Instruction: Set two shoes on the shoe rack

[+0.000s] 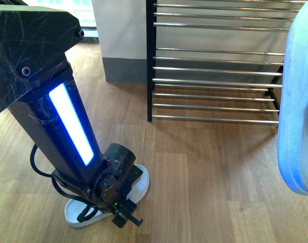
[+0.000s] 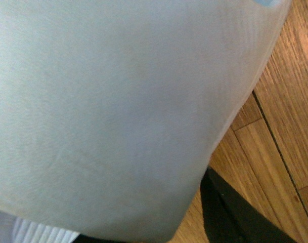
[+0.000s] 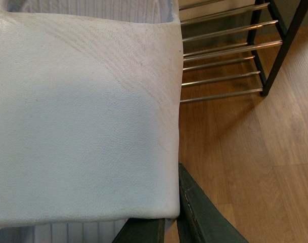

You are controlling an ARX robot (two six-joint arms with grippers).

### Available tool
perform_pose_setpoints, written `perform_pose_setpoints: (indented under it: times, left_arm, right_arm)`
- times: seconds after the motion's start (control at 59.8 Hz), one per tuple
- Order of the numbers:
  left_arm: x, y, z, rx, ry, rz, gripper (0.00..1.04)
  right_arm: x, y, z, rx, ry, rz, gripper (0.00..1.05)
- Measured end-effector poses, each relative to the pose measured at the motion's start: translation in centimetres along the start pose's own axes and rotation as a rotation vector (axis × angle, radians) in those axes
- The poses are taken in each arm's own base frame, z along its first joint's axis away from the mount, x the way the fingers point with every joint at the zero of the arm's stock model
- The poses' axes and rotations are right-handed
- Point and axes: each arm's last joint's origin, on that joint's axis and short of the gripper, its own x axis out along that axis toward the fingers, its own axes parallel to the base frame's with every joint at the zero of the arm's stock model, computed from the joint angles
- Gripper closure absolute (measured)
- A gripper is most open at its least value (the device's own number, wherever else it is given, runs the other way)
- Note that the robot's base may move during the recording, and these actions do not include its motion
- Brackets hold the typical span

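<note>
Left end effector (image 1: 124,213) on floor slide (image 1: 75,212), grip unclear; right end effector (image 3: 169,227) clamps raised slide (image 1: 298,101); wood floor (image 1: 204,192), rack (image 1: 214,71).

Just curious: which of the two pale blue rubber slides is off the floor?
The pale blue rubber slide at the front view's right edge, hanging in mid-air. The other slide lies flat on the wooden floor under the left gripper.

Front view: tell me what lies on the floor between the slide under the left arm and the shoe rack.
Nothing: in the front view only bare wooden floor separates the floor slide from the shoe rack.
</note>
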Motion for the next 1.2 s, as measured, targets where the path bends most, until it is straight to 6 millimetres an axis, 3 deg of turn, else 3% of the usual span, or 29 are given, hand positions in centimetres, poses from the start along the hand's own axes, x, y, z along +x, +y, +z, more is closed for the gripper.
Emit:
perform_pose_setpoints:
  times: [0.251,0.552,0.652,0.853,1.204]
  left_arm:
    - [-0.5,0.0,-0.1,-0.049,-0.028,0.035,1.02]
    - [-4.0,2.2,0.8,-0.206,-0.115,0.167,1.03]
    - [-7.3,3.1,1.5,-0.290,-0.204,0.225,1.03]
    - [-12.8,3.1,1.7,-0.384,-0.347,0.231,1.03]
    - [-24.0,2.6,-1.8,-0.481,-0.556,0.319,1.03]
  right_arm:
    - [0.0,0.0,0.0,0.000,0.000,0.000,1.03]
    - [0.0,0.0,0.0,0.000,0.000,0.000,1.03]
    - [0.0,0.0,0.0,0.000,0.000,0.000,1.03]
    - [0.0,0.0,0.0,0.000,0.000,0.000,1.03]
    - [0.0,0.0,0.0,0.000,0.000,0.000,1.03]
